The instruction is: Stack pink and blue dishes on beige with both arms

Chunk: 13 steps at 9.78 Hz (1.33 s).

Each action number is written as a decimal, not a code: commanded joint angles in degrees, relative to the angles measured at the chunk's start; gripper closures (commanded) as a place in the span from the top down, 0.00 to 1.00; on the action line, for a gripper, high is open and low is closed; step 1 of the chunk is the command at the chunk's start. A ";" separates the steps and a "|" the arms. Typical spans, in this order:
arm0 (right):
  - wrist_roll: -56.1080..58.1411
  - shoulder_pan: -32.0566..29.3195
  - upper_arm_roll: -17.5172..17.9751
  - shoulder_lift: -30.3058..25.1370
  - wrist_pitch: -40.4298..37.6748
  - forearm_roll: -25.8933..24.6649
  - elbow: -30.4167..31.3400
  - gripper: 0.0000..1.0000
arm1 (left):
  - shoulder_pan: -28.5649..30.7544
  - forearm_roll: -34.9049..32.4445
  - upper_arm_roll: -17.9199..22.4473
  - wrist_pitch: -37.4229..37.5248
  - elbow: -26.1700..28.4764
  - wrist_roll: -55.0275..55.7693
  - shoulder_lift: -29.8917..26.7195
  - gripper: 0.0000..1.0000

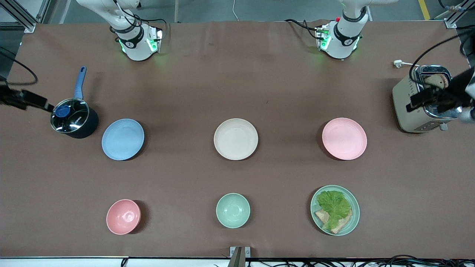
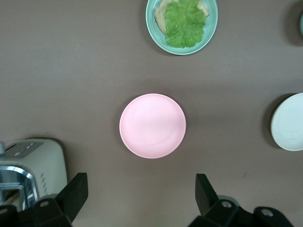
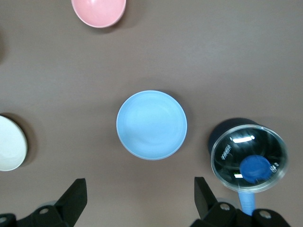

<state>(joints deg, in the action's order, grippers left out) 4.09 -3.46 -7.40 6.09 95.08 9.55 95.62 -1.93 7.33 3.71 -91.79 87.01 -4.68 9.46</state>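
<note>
You have three plates in a row across the middle of the table, all lying flat and face up; being round, none has a long axis or a heading. The beige plate [image 1: 236,139] sits in the centre, the blue plate [image 1: 123,139] toward the right arm's end, and the pink plate [image 1: 344,138] toward the left arm's end. Each stands well apart from the next, with bare cloth all round its rim.

Your left gripper [image 2: 141,191] hangs high over the toaster [image 1: 423,100] at the table's edge, its fingers spread wide with nothing between them; its wrist view looks down on the pink plate. Your right gripper [image 3: 140,193] hangs over the pot [image 1: 74,118] at the right arm's end, fingers likewise spread and unloaded, looking down on the blue plate.

The pot stands just beside the blue plate, not touching. Nearer the camera lie a pink bowl [image 1: 123,216], a green bowl [image 1: 232,210] and a lettuce plate [image 1: 335,210], clear of the row.
</note>
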 commanded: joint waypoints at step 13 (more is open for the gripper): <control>43.53 -1.90 -7.63 23.88 24.81 28.06 17.93 0.71 | 2.02 2.25 0.07 -33.63 29.53 -3.94 18.93 0.61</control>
<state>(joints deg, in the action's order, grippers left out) 44.85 -5.23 -14.95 30.65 119.30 35.92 111.61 0.01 8.46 3.83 -123.67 115.91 -7.69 26.56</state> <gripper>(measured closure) 0.123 0.317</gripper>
